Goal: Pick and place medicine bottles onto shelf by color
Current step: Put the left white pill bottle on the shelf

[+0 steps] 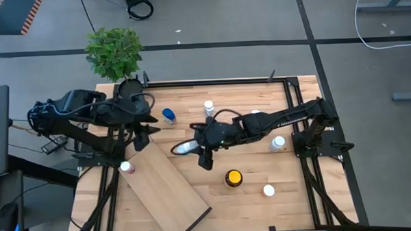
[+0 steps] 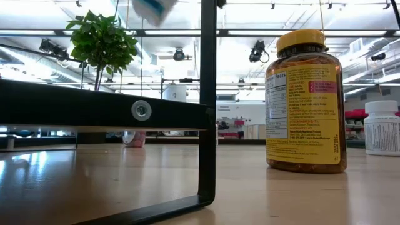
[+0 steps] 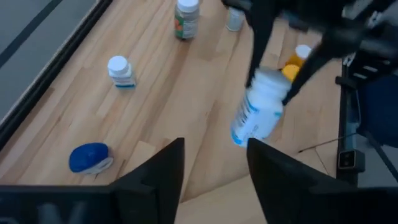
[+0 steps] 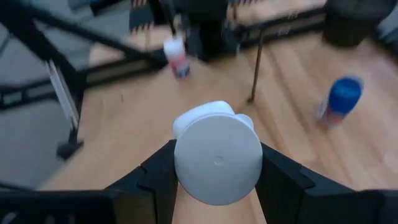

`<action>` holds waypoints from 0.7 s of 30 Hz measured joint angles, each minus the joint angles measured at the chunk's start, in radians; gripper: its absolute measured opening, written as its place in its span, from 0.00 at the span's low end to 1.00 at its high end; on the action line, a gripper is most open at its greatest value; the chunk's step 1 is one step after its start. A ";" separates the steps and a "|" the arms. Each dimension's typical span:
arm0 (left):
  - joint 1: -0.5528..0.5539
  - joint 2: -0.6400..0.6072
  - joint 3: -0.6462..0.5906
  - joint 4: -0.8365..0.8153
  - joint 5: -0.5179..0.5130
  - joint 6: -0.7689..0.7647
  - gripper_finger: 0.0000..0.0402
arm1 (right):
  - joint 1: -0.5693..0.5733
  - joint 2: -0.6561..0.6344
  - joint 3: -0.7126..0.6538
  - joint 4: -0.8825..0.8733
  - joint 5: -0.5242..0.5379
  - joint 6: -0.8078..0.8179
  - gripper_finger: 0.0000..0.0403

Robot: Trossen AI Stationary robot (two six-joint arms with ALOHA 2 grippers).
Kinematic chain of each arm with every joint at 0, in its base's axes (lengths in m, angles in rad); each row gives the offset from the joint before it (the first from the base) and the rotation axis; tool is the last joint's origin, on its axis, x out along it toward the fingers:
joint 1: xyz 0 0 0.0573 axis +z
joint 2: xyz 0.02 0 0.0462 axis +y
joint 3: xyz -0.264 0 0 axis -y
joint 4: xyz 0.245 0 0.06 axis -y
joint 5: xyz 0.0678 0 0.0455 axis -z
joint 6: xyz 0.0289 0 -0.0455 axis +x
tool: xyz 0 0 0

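High view: right gripper (image 1: 187, 148) clamps a white bottle (image 1: 184, 148), held aloft just past the shelf (image 1: 168, 189) edge. Left gripper (image 1: 143, 135) open near the shelf's far end, moving in to take the bottle. Risk: tilted bottle slips or topples on release.

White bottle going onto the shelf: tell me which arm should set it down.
Left. The right gripper already grips the white bottle just beside the shelf. The left gripper hovers open and empty at the shelf's far end, moving in to take the bottle.
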 joint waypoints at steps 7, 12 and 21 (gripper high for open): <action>-0.050 0.029 0.000 0.080 -0.014 -0.019 0.68 | -0.011 -0.001 0.127 0.007 0.038 -0.008 0.44; -0.052 0.066 0.001 0.138 -0.031 0.006 0.81 | -0.011 0.000 0.129 -0.006 0.029 -0.008 0.45; -0.064 0.187 -0.001 0.168 -0.003 0.052 0.86 | -0.011 0.000 0.129 0.012 0.002 0.002 0.45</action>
